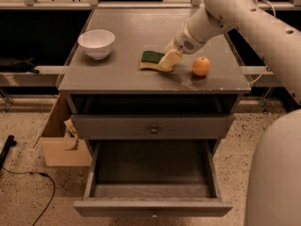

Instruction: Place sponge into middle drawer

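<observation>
the gripper [169, 60] sits at the sponge's [151, 57] right end to lift it; i cannot tell if it's clamped. the middle drawer [153, 207] stands open below, ready for it.

The end effector [168, 60], just above the frame's centre, covers the right end of the sponge [150, 58]. Its arm [254, 18] runs off the upper right edge. The bottom edge runs just below the open drawer [153, 207] and its knob.

Speckled floor [21, 126], perhaps terrazzo; cardboard box [63, 149]
</observation>
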